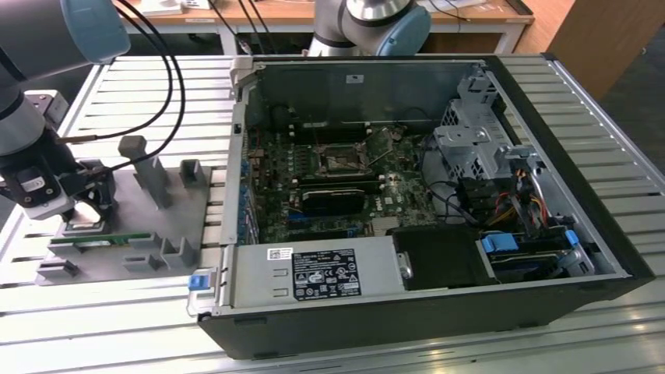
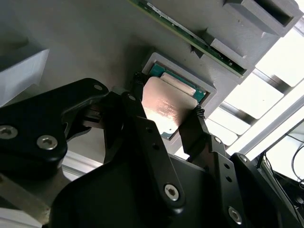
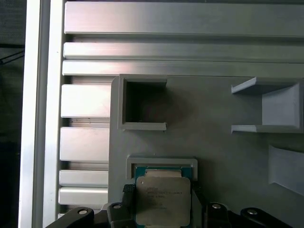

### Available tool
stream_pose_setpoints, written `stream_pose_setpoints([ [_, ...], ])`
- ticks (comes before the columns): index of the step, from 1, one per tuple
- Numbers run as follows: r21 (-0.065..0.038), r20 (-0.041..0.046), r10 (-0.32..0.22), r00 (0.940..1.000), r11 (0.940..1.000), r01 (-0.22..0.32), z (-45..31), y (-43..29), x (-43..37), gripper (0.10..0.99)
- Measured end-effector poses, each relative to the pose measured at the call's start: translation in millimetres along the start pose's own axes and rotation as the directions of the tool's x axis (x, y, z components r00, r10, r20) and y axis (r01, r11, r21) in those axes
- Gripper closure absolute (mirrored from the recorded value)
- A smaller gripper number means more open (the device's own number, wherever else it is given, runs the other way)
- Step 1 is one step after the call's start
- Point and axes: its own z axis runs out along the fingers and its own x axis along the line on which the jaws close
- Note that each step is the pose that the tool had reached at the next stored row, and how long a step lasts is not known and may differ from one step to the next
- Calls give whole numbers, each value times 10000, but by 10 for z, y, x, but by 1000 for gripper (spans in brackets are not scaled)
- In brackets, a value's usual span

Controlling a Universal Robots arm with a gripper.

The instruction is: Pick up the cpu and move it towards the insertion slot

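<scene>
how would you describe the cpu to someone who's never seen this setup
Beside the computer case, on the exterior view's left, lies a grey fixture plate. The cpu is at its square pocket beneath the gripper: a flat, silvery square, unlike the long green memory stick.

Satin silvery metal cpu, matt grey plastic holder, ribbed aluminium table.
</scene>
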Motion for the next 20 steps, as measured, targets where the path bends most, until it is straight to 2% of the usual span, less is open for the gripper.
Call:
stream_pose_setpoints([
  [20, 28, 1, 8, 10000, 10000, -8, -30, 2, 0, 537],
])
